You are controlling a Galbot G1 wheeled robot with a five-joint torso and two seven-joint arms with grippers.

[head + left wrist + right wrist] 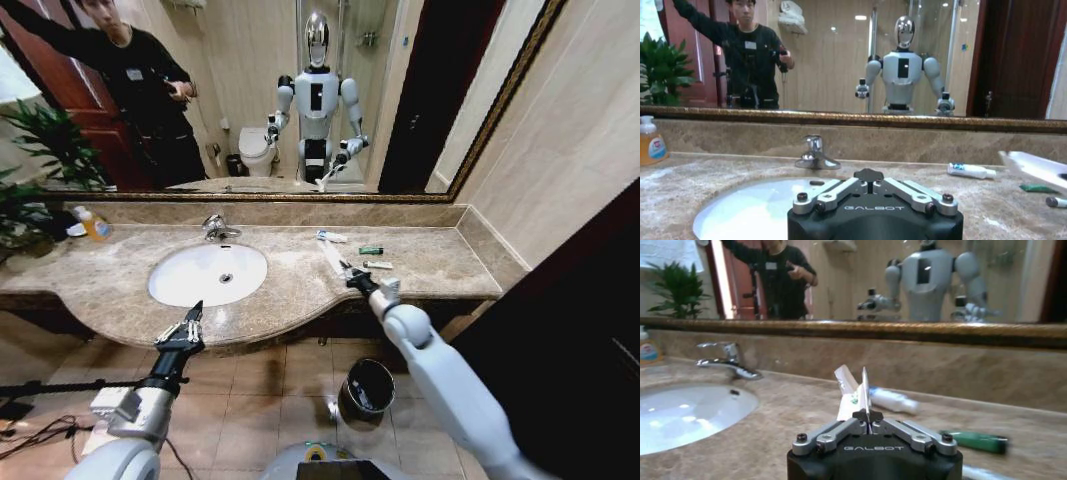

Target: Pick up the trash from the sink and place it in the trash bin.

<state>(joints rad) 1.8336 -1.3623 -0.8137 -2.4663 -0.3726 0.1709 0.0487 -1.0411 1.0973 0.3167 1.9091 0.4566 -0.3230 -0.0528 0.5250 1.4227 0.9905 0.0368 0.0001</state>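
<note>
The white oval sink (180,285) holds no litter that I can see. The trash lies on the marble counter to its right: a white-and-blue tube (332,237), a green packet (371,249) and a second small tube (377,265). My right gripper (346,269) hovers over the counter just right of the sink, shut on a flat white piece of packaging that sticks up from its fingers. My left gripper (192,322) hangs shut in front of the counter edge, below the sink. The dark trash bin (365,390) stands on the floor under my right arm.
A chrome tap (215,228) stands behind the sink and an orange soap bottle (93,223) at the counter's far left by a plant. The mirror runs along the back wall. A dark panel closes off the right side. Cables lie on the floor at left.
</note>
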